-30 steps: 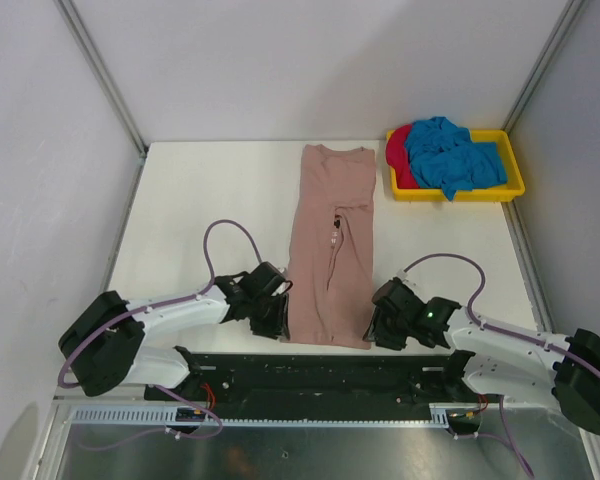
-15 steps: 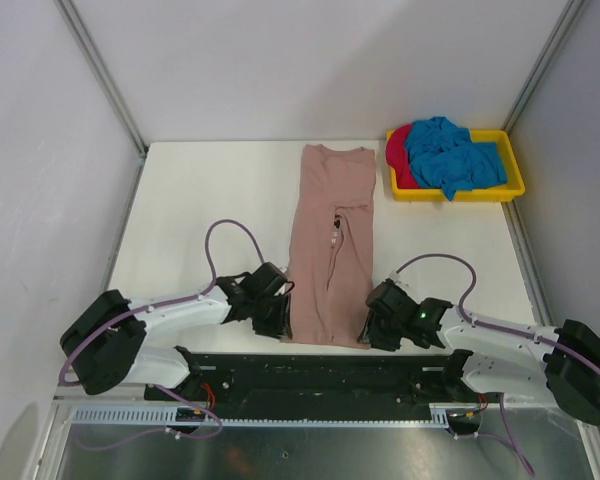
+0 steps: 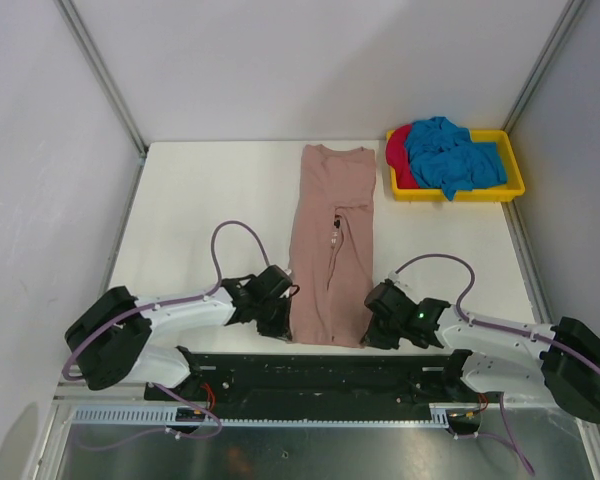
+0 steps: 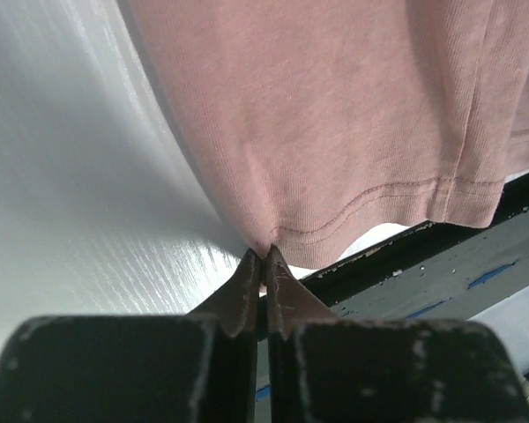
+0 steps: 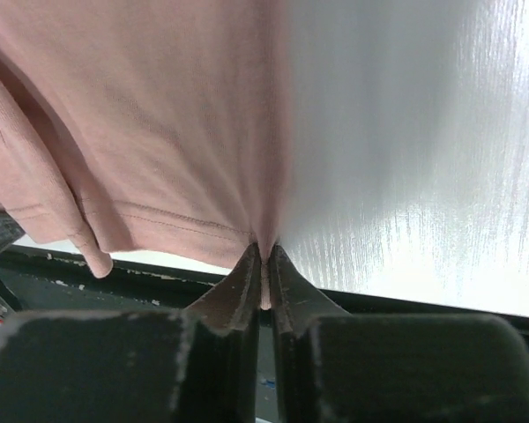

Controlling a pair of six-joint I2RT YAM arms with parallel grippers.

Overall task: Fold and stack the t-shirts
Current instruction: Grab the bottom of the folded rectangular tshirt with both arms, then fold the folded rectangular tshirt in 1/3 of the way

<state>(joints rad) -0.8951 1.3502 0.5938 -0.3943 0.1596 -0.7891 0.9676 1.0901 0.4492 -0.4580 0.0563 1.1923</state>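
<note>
A dusty pink t-shirt (image 3: 332,240) lies lengthwise on the white table (image 3: 190,210), folded narrow, collar at the far end. My left gripper (image 3: 285,322) is shut on the shirt's near left hem corner (image 4: 269,242). My right gripper (image 3: 368,328) is shut on the near right hem corner (image 5: 263,231). In both wrist views the cloth is drawn up into a pinch between the closed fingers. A blue t-shirt (image 3: 455,158) and a red one (image 3: 398,155) lie crumpled in the tray at the far right.
The yellow tray (image 3: 458,190) stands at the table's far right corner. A black rail (image 3: 320,370) runs along the near table edge just on the near side of both grippers. White walls and grey posts bound the table on three sides.
Both grippers have closed on the pink shirt's near hem corners. Each slid slightly inward toward the cloth. The shirt itself lies where it was.
</note>
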